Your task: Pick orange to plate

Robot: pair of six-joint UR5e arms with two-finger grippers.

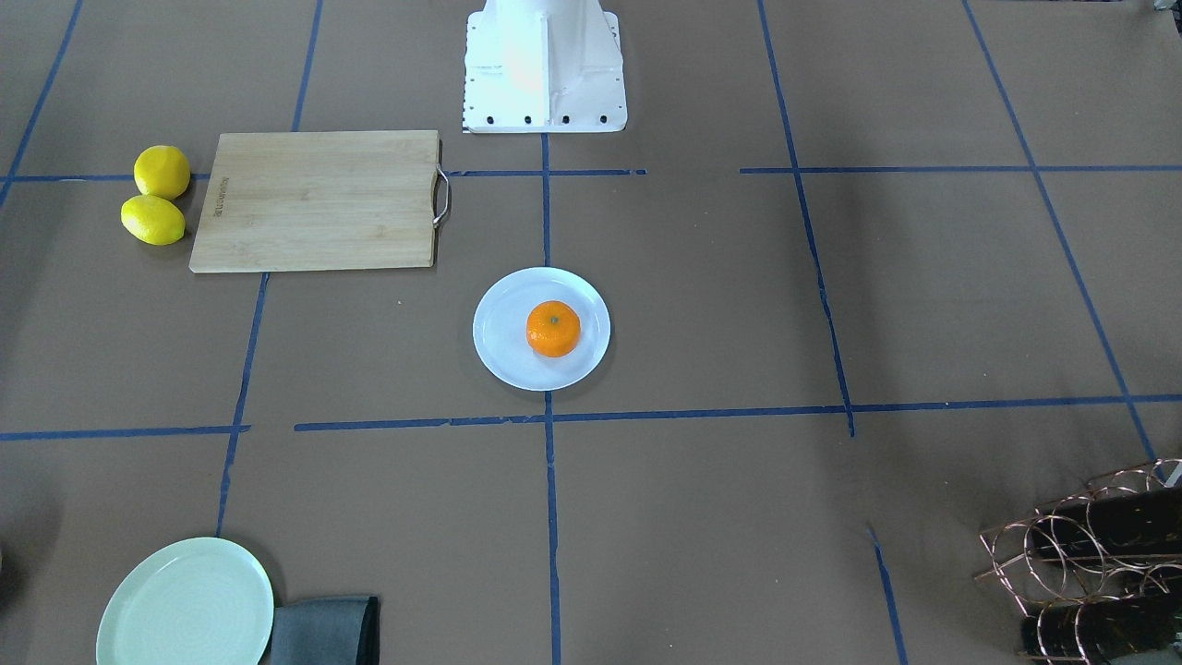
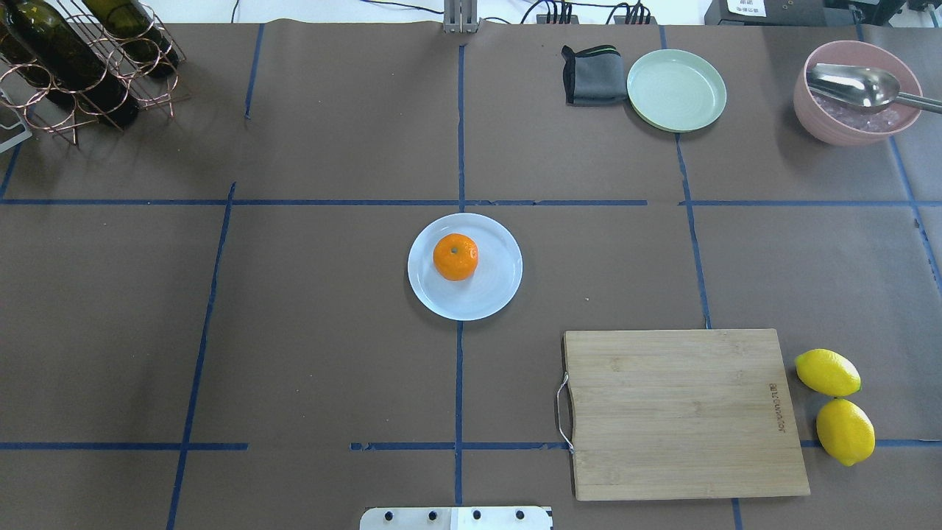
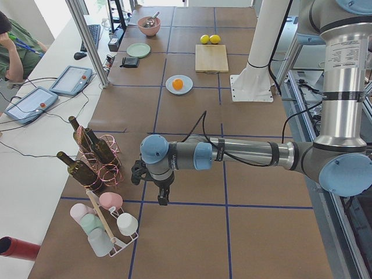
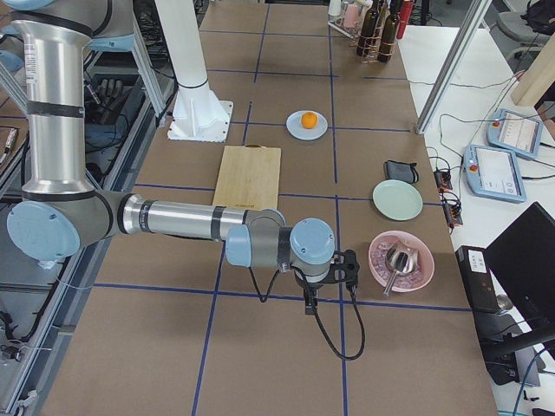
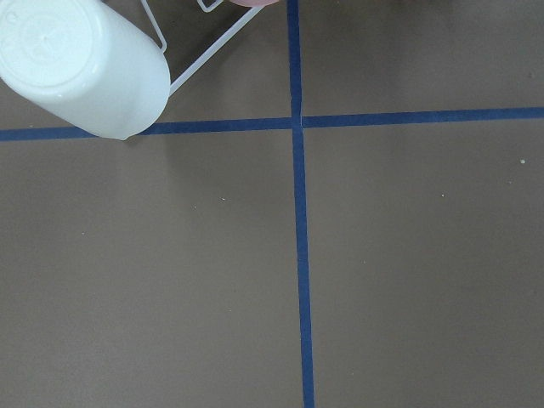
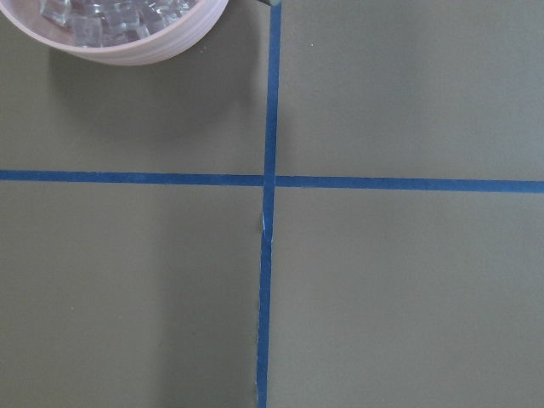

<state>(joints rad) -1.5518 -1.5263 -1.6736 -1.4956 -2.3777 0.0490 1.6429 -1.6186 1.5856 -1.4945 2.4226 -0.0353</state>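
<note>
1. Resting on the pale bluish-white plate [image 2: 493, 283], a little off its centre, stem dot up: the orange [image 2: 455, 257]. Both mid-table, over a line of blue tape [image 2: 458, 383].
2. Well apart from the left gripper [image 3: 163, 197], which hangs fingers-down over the table's end near the wine rack [image 3: 96, 154] and the mug stand [image 3: 107, 224]. Spread or pinched: cannot tell from the side view alone.
3. Just as far from the right gripper [image 4: 310, 305], high over a tape crossing at the opposite end, near the pink bowl [image 4: 422, 269] of ice with its metal scoop [image 2: 857, 85]. No telling its finger spread either.
4. Underneath, a brown paper-covered table [image 2: 294, 331] gridded in tape. On it, a wooden cutting board [image 2: 681, 412] with two lemons [image 2: 827, 372] just beside, and a pale green plate [image 2: 675, 90] next to a folded grey cloth [image 2: 592, 75].
5. Around it, a white robot base [image 1: 545, 65] at the table's edge, tablets [image 3: 71, 79] on a side bench, and a seated person [image 3: 14, 49] in green.
</note>
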